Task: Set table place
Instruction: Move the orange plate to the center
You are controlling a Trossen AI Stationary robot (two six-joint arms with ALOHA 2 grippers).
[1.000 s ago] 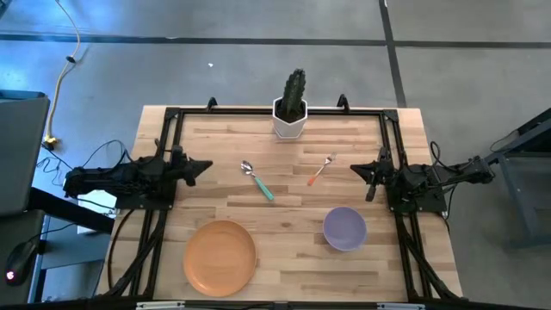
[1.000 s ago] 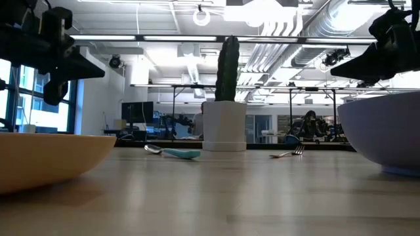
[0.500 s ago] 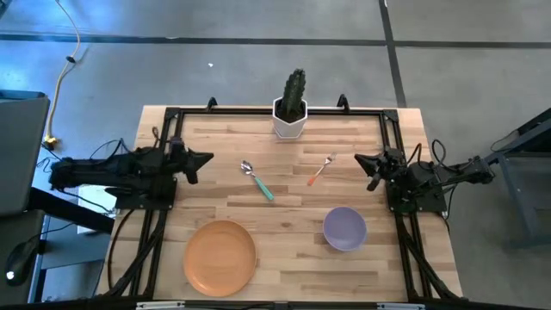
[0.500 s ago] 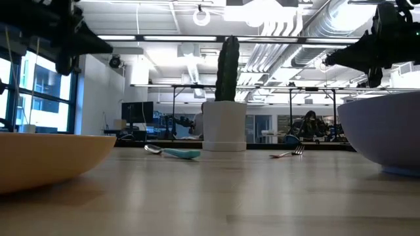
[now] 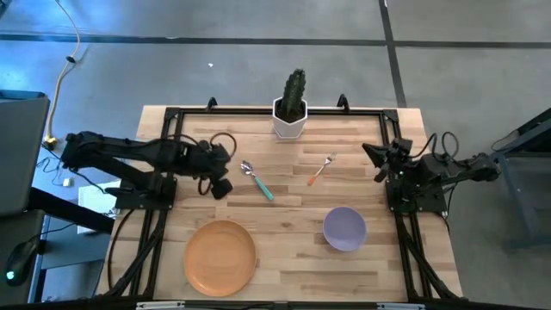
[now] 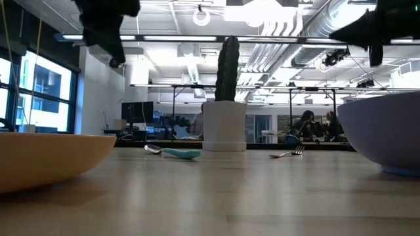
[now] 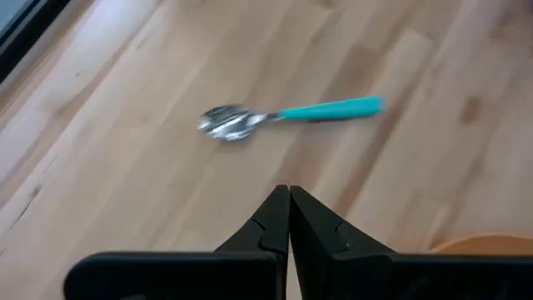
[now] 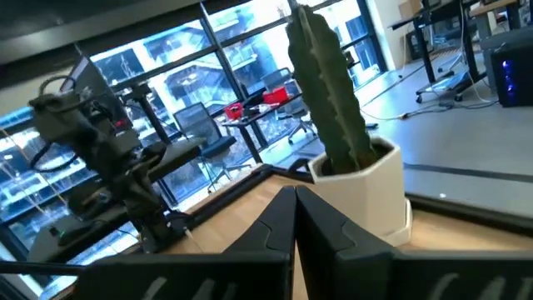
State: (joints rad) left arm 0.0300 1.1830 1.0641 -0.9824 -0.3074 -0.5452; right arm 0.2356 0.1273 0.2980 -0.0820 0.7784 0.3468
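The orange plate [image 5: 220,256] lies near the table's near edge, left of centre. The lilac bowl [image 5: 344,228] sits to its right. The teal-handled spoon [image 5: 257,181] and the orange-handled fork [image 5: 320,170] lie flat mid-table. My left gripper [image 5: 223,172] hovers shut above the table, just left of the spoon [image 7: 287,115], touching nothing. My right gripper [image 5: 372,155] is shut and raised by the right rail, right of the fork.
A white pot with a green cactus [image 5: 291,110] stands at the middle of the far edge; the right wrist view looks straight at the cactus [image 8: 329,100]. Black rails [image 5: 164,138] frame the wooden table. Bare planks lie between the cutlery and the plate and bowl.
My left arm has risen and reached out toward the table's right, bringing its gripper from the left rail to just beside the spoon, tipped downward. My right gripper has lifted and drawn slightly toward the far-right corner. The plate, bowl, spoon and fork have stayed put.
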